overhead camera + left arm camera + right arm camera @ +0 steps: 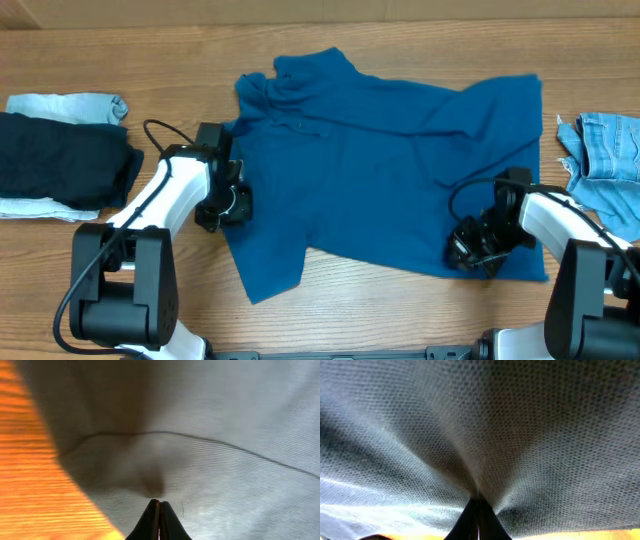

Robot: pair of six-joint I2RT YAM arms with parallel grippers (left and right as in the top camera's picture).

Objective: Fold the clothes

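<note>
Clamped shut, left claw (228,203) hovers just above the blue polo shirt (390,170) at its left edge. And right claw (472,250) is clenched on fabric by the near edge! Shirt lies spread mid-tabletop (380,305), collar toward the left.

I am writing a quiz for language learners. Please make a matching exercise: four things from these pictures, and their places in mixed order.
1 blue polo shirt
2 black garment
3 denim piece
4 right fingers

A table's right end
B closed on shirt fabric
C spread across the table's middle
D table's left end

Pairs: 1-C, 2-D, 3-A, 4-B
</note>
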